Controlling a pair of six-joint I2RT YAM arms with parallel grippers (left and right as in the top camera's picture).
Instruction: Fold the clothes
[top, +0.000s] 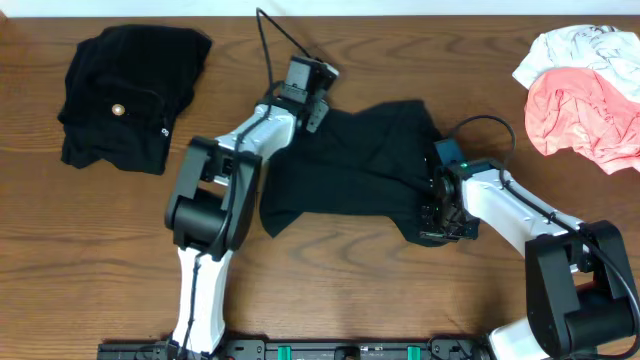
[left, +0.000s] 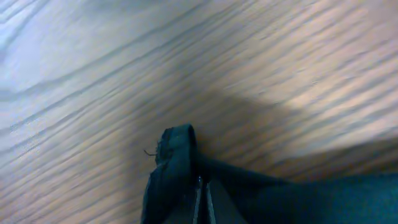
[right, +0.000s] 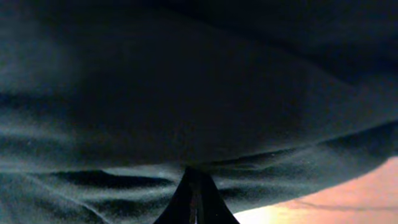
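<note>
A plain black shirt (top: 350, 165) lies crumpled in the middle of the wooden table. My left gripper (top: 318, 112) is at its far left corner, shut on a fold of the black fabric (left: 177, 162). My right gripper (top: 437, 212) is at the shirt's near right edge, shut on the black fabric (right: 186, 106), which fills the right wrist view. A folded black piece with a small pale button (top: 118, 110) lies at the far left. A pink garment (top: 585, 120) and a white one (top: 580, 45) lie at the far right.
Bare wooden table (top: 90, 260) lies in front of the garments. Black cables (top: 270, 50) run over the table behind the left arm. The arm bases stand at the front edge.
</note>
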